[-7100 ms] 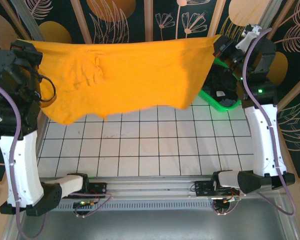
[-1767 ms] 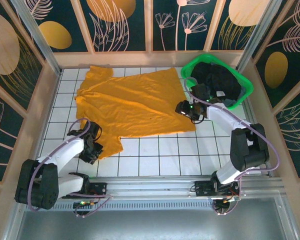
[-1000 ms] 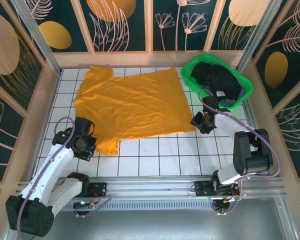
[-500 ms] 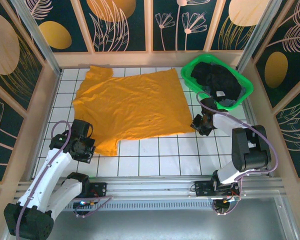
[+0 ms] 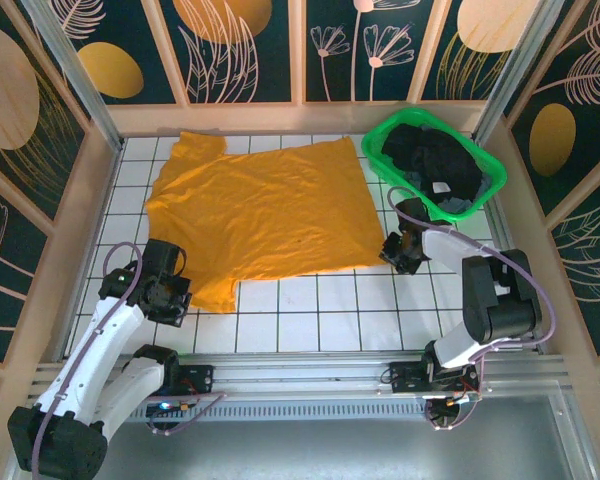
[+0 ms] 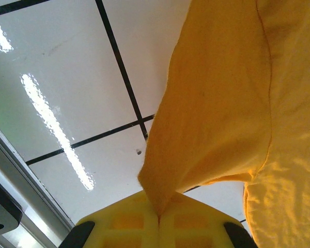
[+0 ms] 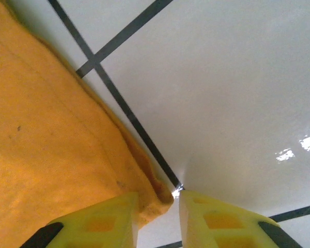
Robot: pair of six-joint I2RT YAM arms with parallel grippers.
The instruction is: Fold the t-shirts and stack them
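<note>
An orange-yellow t-shirt (image 5: 260, 210) lies spread flat on the white tiled table (image 5: 320, 310), one sleeve at the far left. My left gripper (image 5: 172, 297) sits at the shirt's near-left corner and is shut on a pinch of that cloth (image 6: 196, 124), which rises off the tiles from its yellow pads (image 6: 129, 222). My right gripper (image 5: 393, 252) is at the shirt's near-right corner. Its jaws stand open on either side of the hem corner (image 7: 157, 199), one yellow pad (image 7: 217, 219) on bare tile, the other over the cloth.
A green plastic basket (image 5: 384, 132) holding dark clothes stands at the back right, just beyond the right arm. Wooden rails and patterned panels wall the table. Bare tiles run along the near edge in front of the shirt.
Seven seconds ago both arms held the shirt stretched in the air; it now lies flat. In the last second the right gripper edged left onto the hem corner; the left kept its grip.
</note>
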